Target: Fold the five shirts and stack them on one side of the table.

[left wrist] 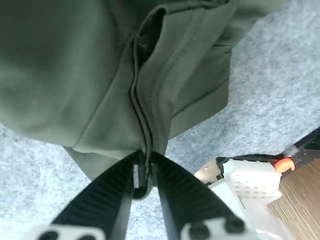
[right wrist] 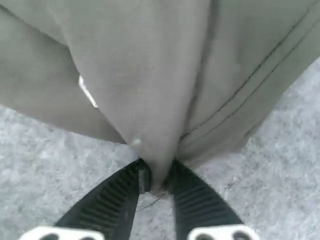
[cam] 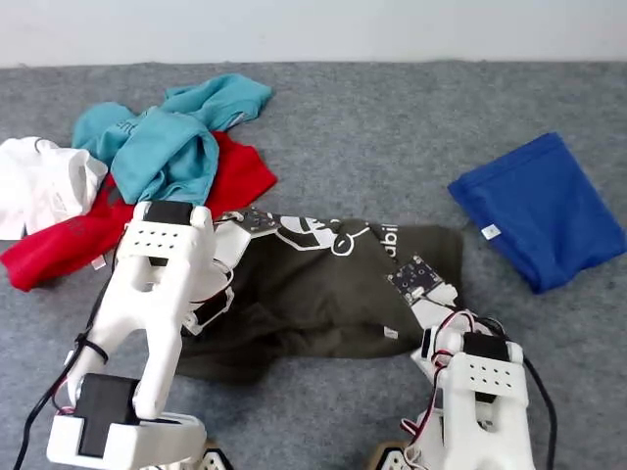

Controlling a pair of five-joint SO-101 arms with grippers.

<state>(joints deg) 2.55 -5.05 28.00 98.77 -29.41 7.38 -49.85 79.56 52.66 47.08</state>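
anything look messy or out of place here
The teal shirt, red shirt and white shirt lie crumpled in an overlapping heap at the far left, unfolded. The olive shirt, pinched by the left gripper and right gripper, is bunched. The blue shirt lies folded, apart.

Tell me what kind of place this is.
Likely a robotics lab bench for shirt-folding trials: a grey felt-covered table, two white desktop arms, an olive shirt spread near a folded blue shirt.

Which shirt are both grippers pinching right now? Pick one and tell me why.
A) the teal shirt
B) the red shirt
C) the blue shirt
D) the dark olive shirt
D: the left gripper and the right gripper each close on a fold of the dark olive shirt.
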